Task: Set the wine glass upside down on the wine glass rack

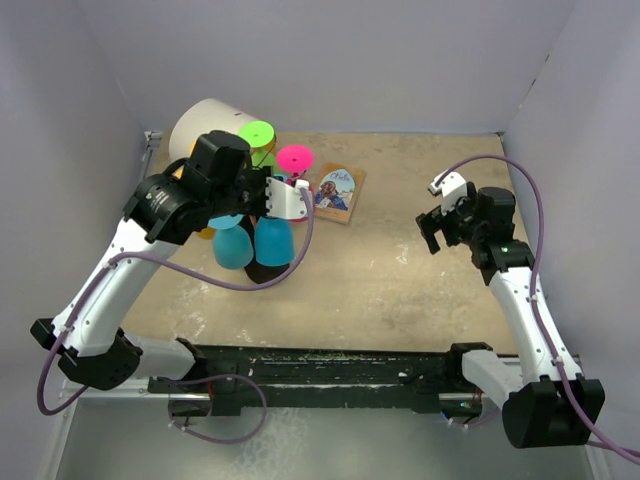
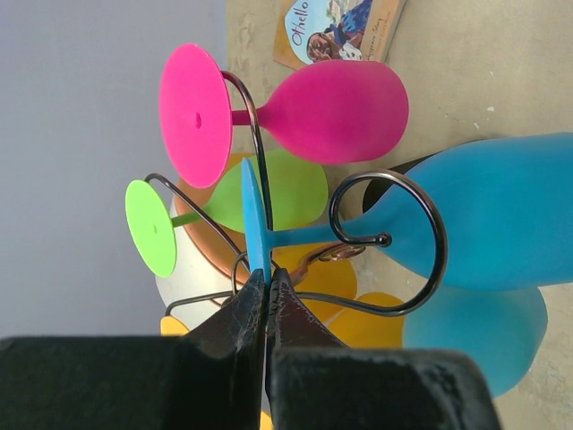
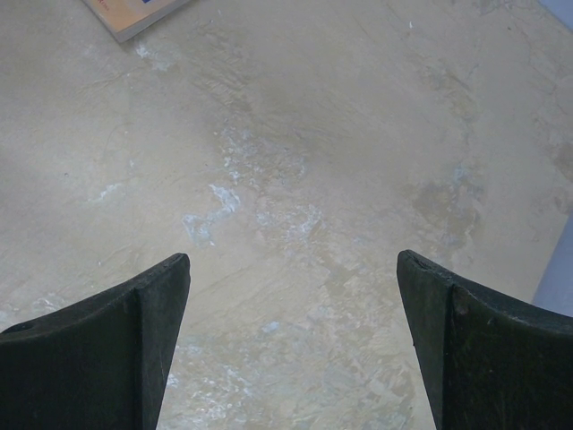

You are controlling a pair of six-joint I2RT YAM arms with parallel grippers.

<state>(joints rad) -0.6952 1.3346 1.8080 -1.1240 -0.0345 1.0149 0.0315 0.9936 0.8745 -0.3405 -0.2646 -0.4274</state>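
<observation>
wine glass rack (image 2: 440,235) rear-left on table (image 1: 400,290), cylinder (image 1: 205,125) just behind, book (image 1: 337,192) near on right. wine glass (image 2: 483,215) inverted on rack arm, foot between left gripper (image 2: 266,287) fingers. right gripper (image 3: 291,260) well apart, far right.

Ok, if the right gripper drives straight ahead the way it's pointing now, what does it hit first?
Most likely the bare table: the right gripper points down at it, fingers open with nothing between. The book sits off to one side.

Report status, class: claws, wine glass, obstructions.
Left claw shut on blue wine glass foot. Stem at rack scroll. Right claw open over table. Pink glass close by.
</observation>
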